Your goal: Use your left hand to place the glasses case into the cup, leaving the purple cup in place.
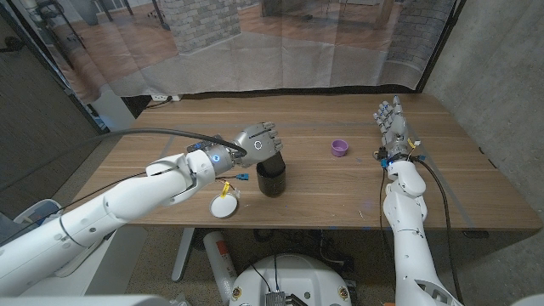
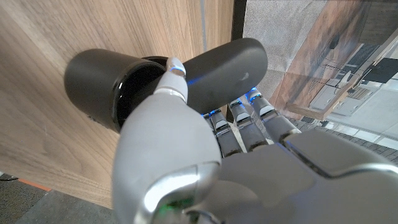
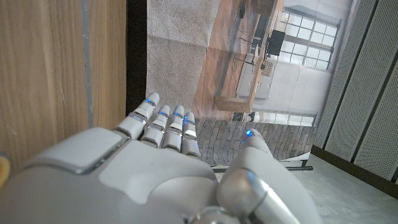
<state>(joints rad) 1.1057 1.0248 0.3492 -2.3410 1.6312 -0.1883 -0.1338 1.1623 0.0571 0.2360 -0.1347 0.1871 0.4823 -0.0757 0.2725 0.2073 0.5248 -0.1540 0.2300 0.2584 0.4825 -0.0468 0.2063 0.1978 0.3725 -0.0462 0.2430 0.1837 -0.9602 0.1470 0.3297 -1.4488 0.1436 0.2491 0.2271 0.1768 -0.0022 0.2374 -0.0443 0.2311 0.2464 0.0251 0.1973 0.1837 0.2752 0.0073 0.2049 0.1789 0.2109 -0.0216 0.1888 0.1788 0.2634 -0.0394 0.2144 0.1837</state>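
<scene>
Just above the rim | left hand [image 2: 205, 155] grips the dark glasses case [image 2: 227, 65] between thumb and fingers, one end tipped into the black cup [image 2: 102, 84] mouth, partly slid in | purple cup [image 1: 340, 148] sits well apart, undisturbed | right hand [image 1: 391, 123] stands spread and empty near the table [image 1: 323, 191] edge, out of the way

Head camera high over the table [image 1: 340, 191]; wrist cameras close behind each hand, table shared.
</scene>
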